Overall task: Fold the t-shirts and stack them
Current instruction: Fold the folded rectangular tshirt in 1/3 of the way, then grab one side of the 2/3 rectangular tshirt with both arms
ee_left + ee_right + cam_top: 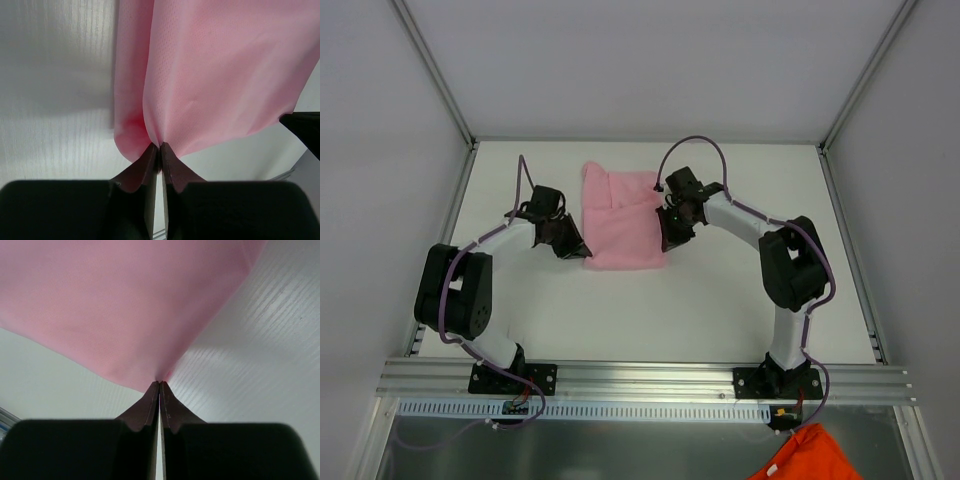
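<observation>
A light pink t-shirt (623, 220) lies partly folded in the middle of the white table, between the two arms. My left gripper (582, 251) is shut on its near left corner; in the left wrist view the fabric (210, 75) gathers into the closed fingertips of the left gripper (160, 146) and hangs above the table. My right gripper (666, 244) is shut on the near right corner; in the right wrist view the pink cloth (125, 305) pinches down into the right gripper (159, 383).
The white table (720, 300) is bounded by a metal frame with posts at the back corners. An orange cloth (807, 457) lies below the front rail (640, 378) at the bottom right, off the table.
</observation>
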Robot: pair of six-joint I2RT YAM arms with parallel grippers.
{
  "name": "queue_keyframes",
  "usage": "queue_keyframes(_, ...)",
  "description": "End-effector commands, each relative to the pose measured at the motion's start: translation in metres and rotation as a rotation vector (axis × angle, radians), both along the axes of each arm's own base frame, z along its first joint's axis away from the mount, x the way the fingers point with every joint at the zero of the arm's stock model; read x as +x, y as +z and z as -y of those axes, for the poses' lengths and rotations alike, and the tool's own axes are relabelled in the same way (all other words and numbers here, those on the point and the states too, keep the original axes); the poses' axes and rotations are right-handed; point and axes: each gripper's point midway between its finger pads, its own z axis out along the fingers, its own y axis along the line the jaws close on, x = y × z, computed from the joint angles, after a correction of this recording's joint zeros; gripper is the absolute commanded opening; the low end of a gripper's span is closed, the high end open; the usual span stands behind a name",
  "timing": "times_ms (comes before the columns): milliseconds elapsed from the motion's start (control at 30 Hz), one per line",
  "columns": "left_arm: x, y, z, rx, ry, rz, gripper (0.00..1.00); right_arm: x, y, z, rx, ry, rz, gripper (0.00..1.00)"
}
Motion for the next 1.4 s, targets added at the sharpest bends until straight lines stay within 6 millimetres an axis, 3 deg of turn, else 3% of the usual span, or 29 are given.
queue_keyframes(0,0.005,0.005,0.002,0.003,-0.008,0.018,0.09,0.004,0.022,-0.003,0.007,0.019,0.046,0.06)
queue_keyframes(33,0.008,0.006,0.002,0.008,-0.011,0.024,0.16,0.004,0.023,-0.001,0.001,0.017,0.052,0.12)
queue_keyframes(67,0.01,0.007,0.001,0.013,-0.012,0.028,0.15,0.004,0.023,0.001,-0.005,0.014,0.056,0.16)
queue_keyframes(100,0.015,0.012,0.002,0.015,-0.017,0.042,0.16,0.004,0.023,0.002,-0.011,0.01,0.062,0.35)
queue_keyframes(133,0.017,0.015,0.003,0.018,-0.023,0.046,0.29,0.006,0.024,0.005,-0.023,0.003,0.071,0.5)
queue_keyframes(167,0.021,0.017,0.001,0.029,-0.019,0.054,0.43,0.005,0.026,0.006,-0.025,0.004,0.076,0.58)
queue_keyframes(233,0.032,0.031,0.002,0.032,-0.025,0.088,0.82,0.007,0.028,0.008,-0.033,0.004,0.097,0.76)
queue_keyframes(300,0.043,0.043,0.003,0.036,-0.026,0.118,0.96,0.008,0.032,0.012,-0.04,-0.004,0.12,0.93)
queue_keyframes(333,0.045,0.045,0.003,0.039,-0.026,0.119,0.99,0.01,0.034,0.013,-0.043,-0.014,0.139,0.94)
queue_keyframes(467,0.05,0.049,0.004,0.035,-0.024,0.127,0.99,0.007,0.04,0.016,-0.041,-0.025,0.153,0.9)
queue_keyframes(533,0.045,0.042,0.004,0.033,-0.019,0.103,0.99,0.004,0.04,0.019,-0.039,-0.04,0.147,0.82)
queue_keyframes(567,0.038,0.036,0.004,0.028,-0.018,0.089,0.99,0.002,0.042,0.019,-0.032,-0.045,0.147,0.72)
queue_keyframes(600,0.036,0.035,0.004,0.019,-0.01,0.085,0.99,-0.001,0.047,0.022,-0.028,-0.056,0.157,0.31)
queue_keyframes(667,0.026,0.032,0.003,0.008,0.0,0.083,0.99,-0.002,0.059,0.028,-0.008,-0.093,0.178,0.01)
queue_keyframes(767,0.019,0.041,0.005,-0.025,0.009,0.121,0.98,-0.01,0.055,0.035,0.045,-0.144,0.145,0.01)
queue_keyframes(967,0.012,0.056,0.01,-0.079,0.003,0.151,0.92,-0.026,0.039,0.026,0.136,-0.15,0.044,0.02)
queue_keyframes(1067,0.012,0.058,0.009,-0.073,0.009,0.152,0.87,-0.03,0.036,0.017,0.172,-0.141,0.007,0.15)
queue_keyframes(1167,0.006,0.054,0.01,-0.083,0.011,0.132,0.88,-0.031,0.032,0.012,0.195,-0.15,-0.009,0.19)
queue_keyframes(1267,0.001,0.057,0.008,-0.088,0.019,0.143,0.87,-0.037,0.022,0.011,0.196,-0.15,-0.036,0.1)
queue_keyframes(1367,0.007,0.075,0.015,-0.128,0.002,0.194,0.82,-0.039,0.016,0.006,0.217,-0.147,-0.068,0.02)
